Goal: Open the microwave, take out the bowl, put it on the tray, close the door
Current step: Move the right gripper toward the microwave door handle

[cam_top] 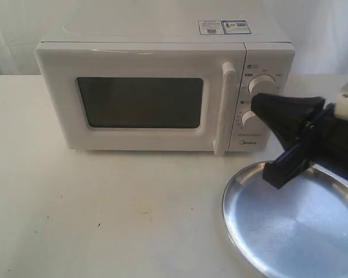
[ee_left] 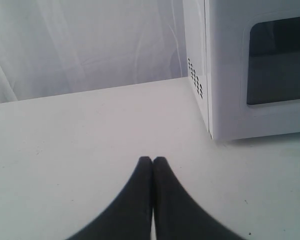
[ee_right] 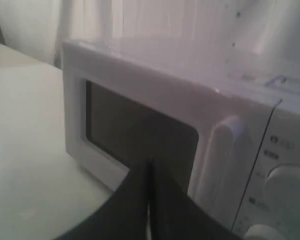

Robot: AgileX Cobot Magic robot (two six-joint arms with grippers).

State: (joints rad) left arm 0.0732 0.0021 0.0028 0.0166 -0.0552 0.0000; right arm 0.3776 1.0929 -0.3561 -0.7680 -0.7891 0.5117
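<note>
Microwave [cam_top: 162,32] first: white, boxy. Stands toward the back of the pale table [cam_top: 75,220], front turned to the exterior camera.

Off its left flank, seen only from the left wrist: left gripper [ee_left: 152,160], black fingers [ee_left: 135,200] pressed together on nothing. Hovers over bare tabletop, apart from the vented side wall.

Next, door [cam_top: 58,104], shut flush with the body. Dark window [cam_top: 140,103], too dark to read through. Tall white bar handle [cam_top: 227,107], upright at the door's right edge.

Beyond it, control panel [cam_top: 276,63] with two round knobs [cam_top: 261,86], one above the other. Stickers [cam_top: 224,26] on the top, above the panel.

Then right gripper [cam_top: 258,103], black, likewise closed tight and holding nothing. Points at the panel between the knobs, just right of the handle; touching or not, cannot tell.

Lower right, tray [cam_top: 301,231]: round, shiny steel. Lies flat on the table in front of the microwave's right corner, partly under the right arm, cut off by the frame edge.
</note>
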